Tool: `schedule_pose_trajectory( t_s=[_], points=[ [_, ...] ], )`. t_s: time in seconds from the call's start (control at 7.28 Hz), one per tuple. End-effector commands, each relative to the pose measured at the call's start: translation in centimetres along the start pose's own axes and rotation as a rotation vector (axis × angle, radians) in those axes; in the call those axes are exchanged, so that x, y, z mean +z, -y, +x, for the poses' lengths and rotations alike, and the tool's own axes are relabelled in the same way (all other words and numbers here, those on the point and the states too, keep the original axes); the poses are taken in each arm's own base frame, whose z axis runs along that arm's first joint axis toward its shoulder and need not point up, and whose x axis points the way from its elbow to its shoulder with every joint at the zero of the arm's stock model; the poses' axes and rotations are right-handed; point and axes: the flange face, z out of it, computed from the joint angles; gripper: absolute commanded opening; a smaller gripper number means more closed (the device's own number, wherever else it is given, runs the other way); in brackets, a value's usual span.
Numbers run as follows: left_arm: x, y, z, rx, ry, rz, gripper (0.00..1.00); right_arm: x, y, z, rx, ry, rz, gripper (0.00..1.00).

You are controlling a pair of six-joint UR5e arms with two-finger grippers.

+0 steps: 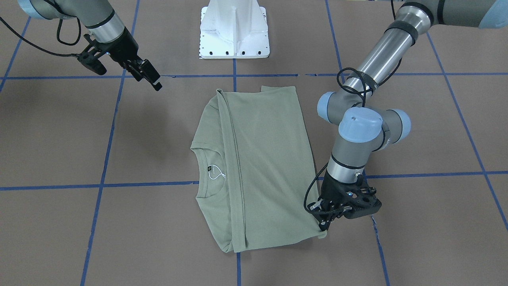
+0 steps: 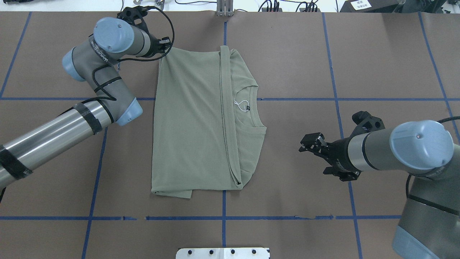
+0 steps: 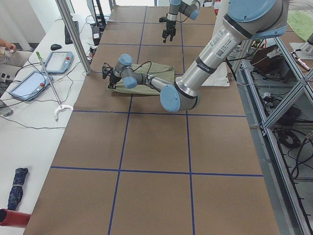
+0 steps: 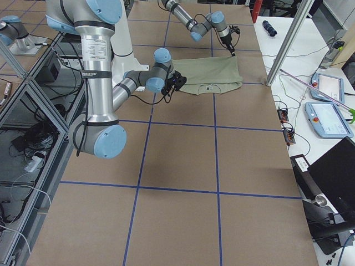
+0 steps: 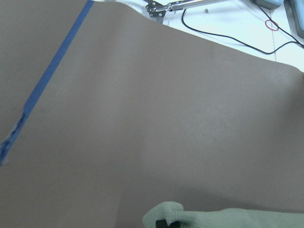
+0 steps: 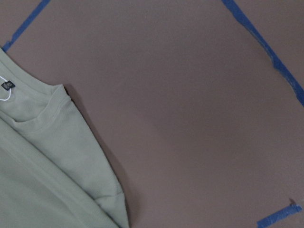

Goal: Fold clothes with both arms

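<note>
Sage-green shirt (image 2: pixel 190 122) lies flat at the middle of the brown table (image 2: pixel 323 64), one side folded over lengthwise, black collar tag showing. Left gripper (image 1: pixel 323 223) sits low at the shirt's far left corner, jaws clenched on the cloth. Right gripper (image 1: pixel 150 78) hovers right of the shirt, apart from it, jaws released

The left gripper (image 1: pixel 323 223) met a corner of the shirt (image 1: pixel 262 167), and though its fingertips were hard to make out there, the jaws had pinched the cloth. The left wrist view caught only the fingertips and a curled scrap of cloth at its bottom edge. The print on the collar label (image 1: pixel 209 169) was too small to read.
</note>
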Motion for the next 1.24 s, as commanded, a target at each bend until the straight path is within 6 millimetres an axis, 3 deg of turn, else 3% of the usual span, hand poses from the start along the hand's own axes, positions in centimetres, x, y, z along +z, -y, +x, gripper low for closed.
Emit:
schedule_pose_trajectory(
  t_s=[0.0,0.14,0.27,0.41,0.69,0.96,1.1],
  points=[
    [-0.7,1.2,0.3,0.002,-0.046,-0.020,0.46,1.7,1.5,-4.3,0.010,0.038,0.029,1.00],
    [-2.9,-0.1,-2.0,0.007,-0.088,-0.082,0.49,3.2,1.0,-7.5,-0.004,0.057,0.036,1.00],
    [-6.5,-0.5,-4.3,0.010,-0.141,-0.117,0.49,4.3,0.2,-10.7,-0.026,0.030,0.051,1.00],
    [-9.3,-1.2,-6.5,0.015,-0.173,-0.138,0.49,5.7,-1.5,-13.5,-0.166,-0.043,0.059,1.00],
    [-10.9,-1.5,-8.6,0.013,-0.180,-0.141,0.49,9.8,-4.6,-16.0,-0.464,-0.140,0.020,1.00],
    [-11.8,-1.9,-9.4,0.014,-0.187,-0.147,0.49,11.7,-7.8,-19.2,-0.667,-0.256,-0.059,1.00],
    [-11.7,-2.0,-9.9,0.013,-0.182,-0.155,0.49,12.8,-8.5,-18.6,-0.717,-0.290,-0.147,1.00]
  ],
)
